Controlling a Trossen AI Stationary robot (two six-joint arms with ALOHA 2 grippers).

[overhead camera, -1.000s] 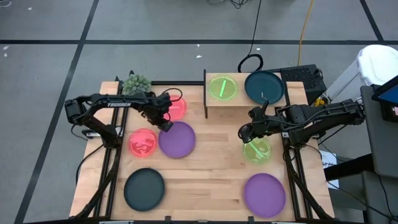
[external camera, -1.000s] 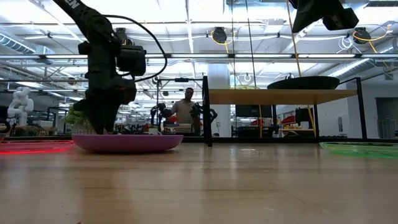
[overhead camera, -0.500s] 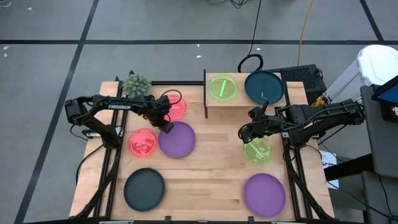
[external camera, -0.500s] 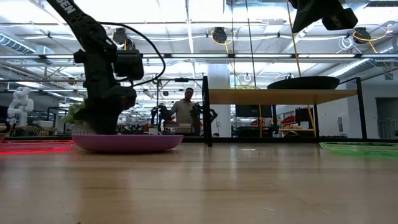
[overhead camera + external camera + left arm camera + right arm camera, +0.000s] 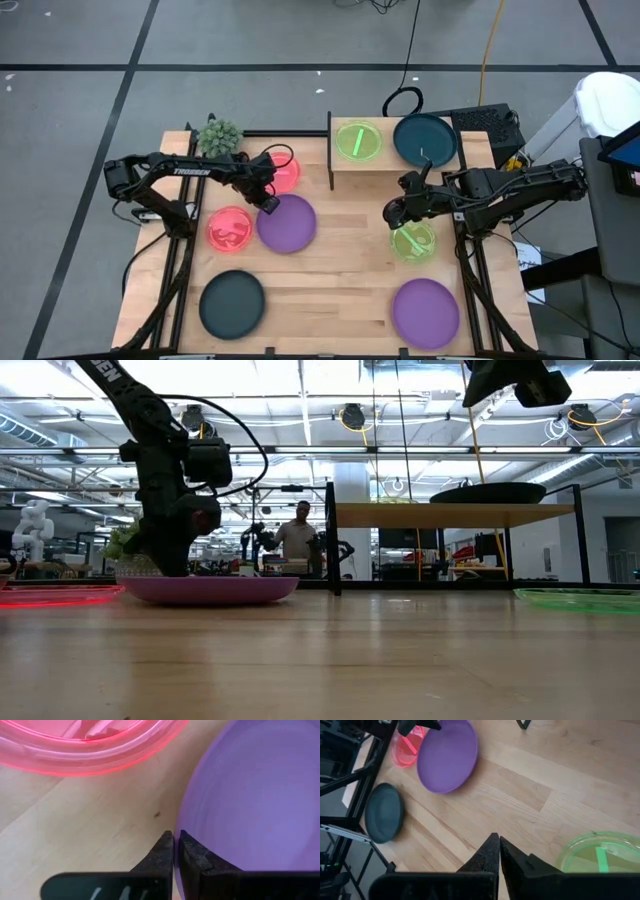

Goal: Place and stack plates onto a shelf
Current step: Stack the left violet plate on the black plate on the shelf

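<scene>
A large purple plate (image 5: 288, 224) lies on the table left of centre. My left gripper (image 5: 267, 203) stands at its far-left rim, shut on it. My right gripper (image 5: 395, 214) hangs shut and empty above the table near a neon green plate (image 5: 413, 241). The shelf (image 5: 392, 163) at the far edge carries a green plate (image 5: 358, 140) and a dark teal plate (image 5: 425, 138). Two pink-red plates (image 5: 284, 174) (image 5: 230, 229), a teal plate (image 5: 232, 304) and a second purple plate (image 5: 425, 312) rest flat on the table. My left gripper pinches the purple plate's rim (image 5: 186, 822) at its far-left edge, one finger (image 5: 195, 860) over the plate's inside and one finger (image 5: 160, 855) on the outside. The fingers come steeply from above, slanting from the left. The plate's bottom (image 5: 208, 598) rests on the table.
A small spiky green plant (image 5: 219, 135) stands at the far left corner. The shelf's dark side panel (image 5: 330, 150) rises right of the far pink-red plate. Bare wood lies in the table's middle (image 5: 345, 250). A person (image 5: 297, 540) shows in the room beyond.
My left gripper has tipped a little more steeply downward and shut on the purple plate's rim. The plate has stayed on the table, nudged slightly toward the right.
</scene>
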